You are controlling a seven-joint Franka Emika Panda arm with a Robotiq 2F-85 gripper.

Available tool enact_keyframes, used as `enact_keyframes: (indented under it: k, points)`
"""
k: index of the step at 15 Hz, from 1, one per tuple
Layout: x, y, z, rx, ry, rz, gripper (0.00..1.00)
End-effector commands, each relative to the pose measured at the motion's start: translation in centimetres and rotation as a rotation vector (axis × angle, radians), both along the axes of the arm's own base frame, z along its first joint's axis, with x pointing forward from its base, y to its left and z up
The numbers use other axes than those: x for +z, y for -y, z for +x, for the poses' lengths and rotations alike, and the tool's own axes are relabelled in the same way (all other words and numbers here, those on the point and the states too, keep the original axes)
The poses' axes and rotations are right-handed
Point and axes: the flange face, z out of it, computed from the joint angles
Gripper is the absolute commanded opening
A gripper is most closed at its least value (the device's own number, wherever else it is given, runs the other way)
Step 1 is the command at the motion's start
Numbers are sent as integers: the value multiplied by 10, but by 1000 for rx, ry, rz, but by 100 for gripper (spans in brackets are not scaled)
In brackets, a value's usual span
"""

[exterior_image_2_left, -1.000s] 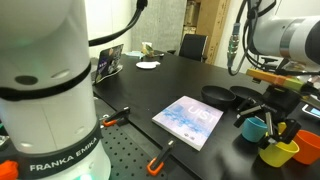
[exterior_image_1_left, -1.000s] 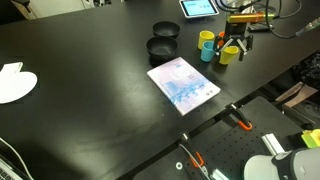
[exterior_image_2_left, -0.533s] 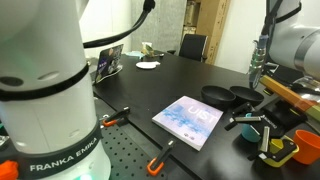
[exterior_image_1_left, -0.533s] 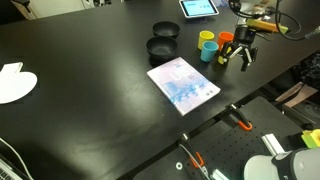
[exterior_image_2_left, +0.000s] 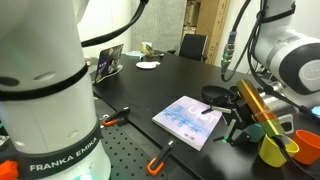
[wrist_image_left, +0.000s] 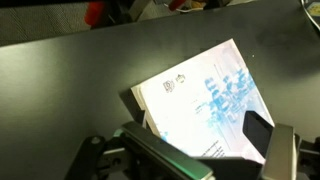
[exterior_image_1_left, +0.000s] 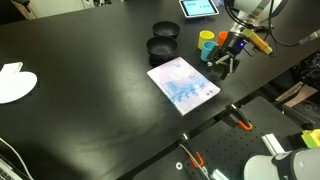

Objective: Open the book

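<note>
A book (wrist_image_left: 200, 100) lies flat and closed on a black table (wrist_image_left: 60, 90), turned at a slant so that one corner points to the upper right. Its cover is pale with a blotchy blue pattern, heavier toward the right. The gripper (wrist_image_left: 200, 145) comes in from the bottom edge, blurred and dark, its two fingers (wrist_image_left: 258, 130) spread wide apart over the lower part of the book. At the top edge, a red thing (wrist_image_left: 97, 12) sits among dark shapes too blurred to name
</note>
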Motion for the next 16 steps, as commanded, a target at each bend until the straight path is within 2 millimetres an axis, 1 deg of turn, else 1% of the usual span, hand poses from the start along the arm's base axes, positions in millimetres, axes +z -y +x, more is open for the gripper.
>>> enact_keyframes:
  k: [1,3,6,12,16]
  points:
    - [-5,0,0,-21,185,23,100]
    - [-9,4,0,-22,274,-1,100]
    - [-16,6,-2,-23,349,-9,100]
    - [-28,-8,-17,3,359,25,100]
    - [-27,-14,-21,2,373,43,100]
